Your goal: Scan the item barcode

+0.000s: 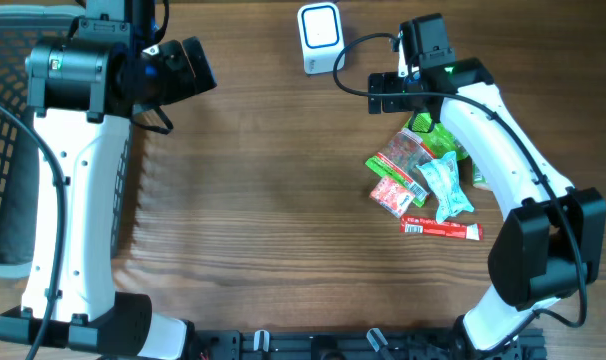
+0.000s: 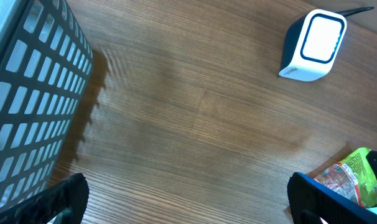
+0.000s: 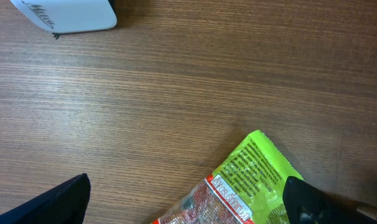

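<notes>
Left pincer (image 1: 196,66), right pincer (image 1: 389,93) released, empty. Packets (image 1: 423,180) on bench (image 1: 263,200), unpicked; scanner (image 1: 319,37) unused. Everything left.

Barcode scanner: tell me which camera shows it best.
The left wrist view. There the barcode scanner is large and whole, with its white face and dark rim clear. Overhead shows the scanner whole but small. The right wrist view catches only a cropped white part of the scanner.
</notes>
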Robot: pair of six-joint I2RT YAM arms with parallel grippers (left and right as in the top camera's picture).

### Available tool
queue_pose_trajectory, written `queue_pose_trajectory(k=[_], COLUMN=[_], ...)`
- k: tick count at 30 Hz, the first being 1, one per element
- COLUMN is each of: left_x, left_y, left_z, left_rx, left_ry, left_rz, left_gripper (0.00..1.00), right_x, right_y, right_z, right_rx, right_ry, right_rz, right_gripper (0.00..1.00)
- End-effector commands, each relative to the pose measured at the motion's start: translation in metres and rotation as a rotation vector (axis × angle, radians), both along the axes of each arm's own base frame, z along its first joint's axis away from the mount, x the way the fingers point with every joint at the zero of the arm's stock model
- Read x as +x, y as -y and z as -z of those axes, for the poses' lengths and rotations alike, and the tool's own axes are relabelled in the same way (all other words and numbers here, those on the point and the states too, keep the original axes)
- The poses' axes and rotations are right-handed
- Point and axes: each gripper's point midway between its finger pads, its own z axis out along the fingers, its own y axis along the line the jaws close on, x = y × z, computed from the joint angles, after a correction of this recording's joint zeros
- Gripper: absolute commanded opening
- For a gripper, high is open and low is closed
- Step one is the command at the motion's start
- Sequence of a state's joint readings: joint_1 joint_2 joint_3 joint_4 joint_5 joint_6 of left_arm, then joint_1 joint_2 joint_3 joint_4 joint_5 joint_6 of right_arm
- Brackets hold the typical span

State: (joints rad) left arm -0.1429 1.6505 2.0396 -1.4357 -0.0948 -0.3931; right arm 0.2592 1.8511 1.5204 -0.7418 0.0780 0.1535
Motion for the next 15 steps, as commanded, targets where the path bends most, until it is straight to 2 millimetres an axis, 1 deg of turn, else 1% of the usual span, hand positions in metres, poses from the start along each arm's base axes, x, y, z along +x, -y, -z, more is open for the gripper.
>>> queue_pose_trajectory(k=[1, 15], left_x=[0.0000, 0.0001], left_y=[-0.0009, -0.0009], left_z=[-0.0012, -0.0013], left_rx=[0.006, 0.006], left_ry=[0.003, 0.003], left_rz=[0.015, 0.015], left_gripper=[1.00, 1.00], right_x=[0.0032, 0.0032], right_y=[-0.0041, -0.0041], right_z=[-0.0178, -0.0178], right_rx=[0.025, 0.025], right_ry=[0.042, 0.042], right_rz=[-0.005, -0.005], right_gripper=[0.99, 1.00])
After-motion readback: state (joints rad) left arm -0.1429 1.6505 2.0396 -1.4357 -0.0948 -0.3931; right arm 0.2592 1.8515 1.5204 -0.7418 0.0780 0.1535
